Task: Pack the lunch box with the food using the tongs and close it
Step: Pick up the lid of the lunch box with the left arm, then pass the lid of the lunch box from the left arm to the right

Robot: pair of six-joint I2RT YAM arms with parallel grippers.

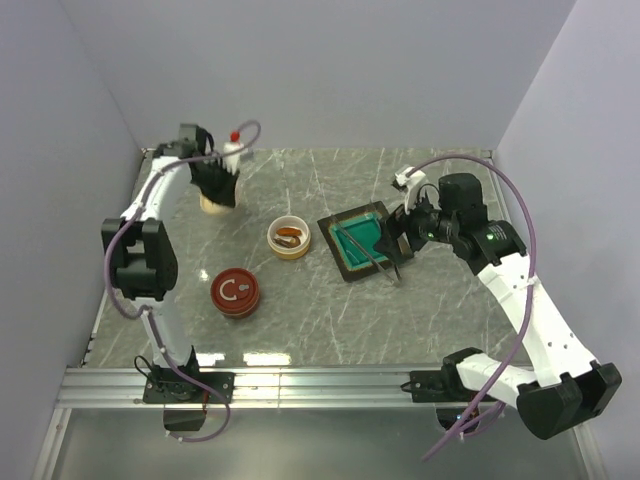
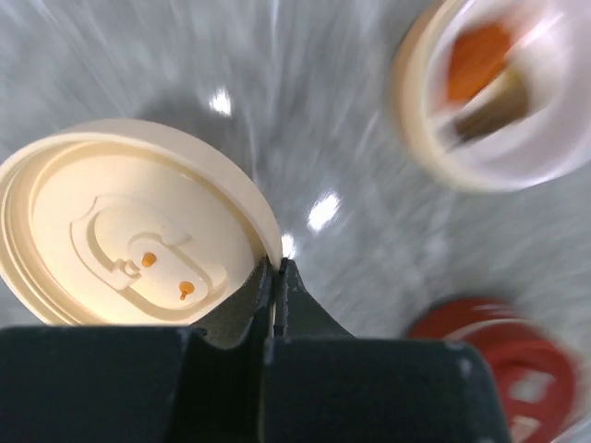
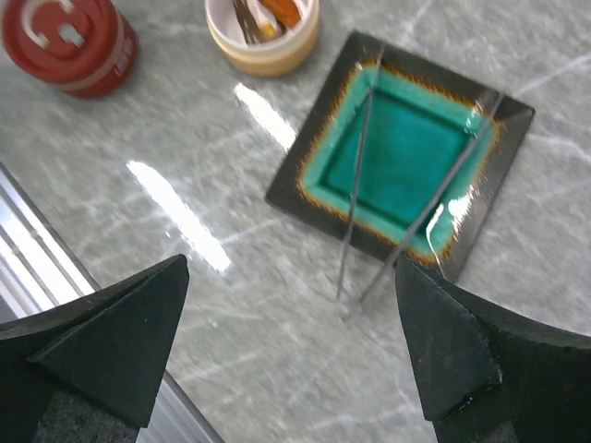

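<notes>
The lunch box (image 1: 288, 238) is a round cream bowl at mid-table, and food (image 1: 289, 236) lies in it: an orange-red piece (image 2: 480, 53) and a dark brown one (image 2: 494, 101). At the back left, my left gripper (image 1: 215, 184) is shut on the rim of a cream lid (image 2: 129, 235), fingertips (image 2: 274, 269) pinching its edge. The tongs (image 3: 358, 185) lie across the teal tray (image 3: 314, 148), their joined end on the table at its near side. My right gripper (image 3: 291, 268) hangs wide open high above the table, holding nothing.
A red round lid or container (image 1: 235, 293) sits at front left of the bowl. A white fitting with a red tip sits at the back left, on top of the left gripper. Grey walls close in the table on three sides.
</notes>
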